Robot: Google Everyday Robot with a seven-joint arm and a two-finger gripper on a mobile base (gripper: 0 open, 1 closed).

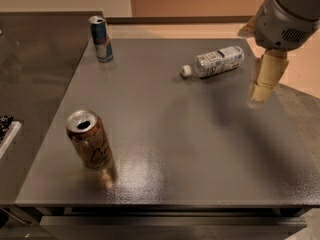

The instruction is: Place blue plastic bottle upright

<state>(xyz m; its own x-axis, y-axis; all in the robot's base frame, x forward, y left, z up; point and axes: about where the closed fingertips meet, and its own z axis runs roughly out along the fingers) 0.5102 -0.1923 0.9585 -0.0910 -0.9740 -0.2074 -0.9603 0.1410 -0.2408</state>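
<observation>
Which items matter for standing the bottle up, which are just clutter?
Job: blue plastic bottle, on its side, far right; gripper, hovering just right of it.
Clutter: blue-silver can, upright, far left; orange-brown can, upright, near left.

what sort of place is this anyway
Probably an office break room or kitchenette, at a guess: a dark grey table holds a blue plastic bottle lying on its side, a slim blue can and an orange-brown can. The gripper hangs over the table's right edge, near the bottle.

Office kitchenette, likely: dark counter (175,134), drink can (90,140); jaws above right edge
</observation>
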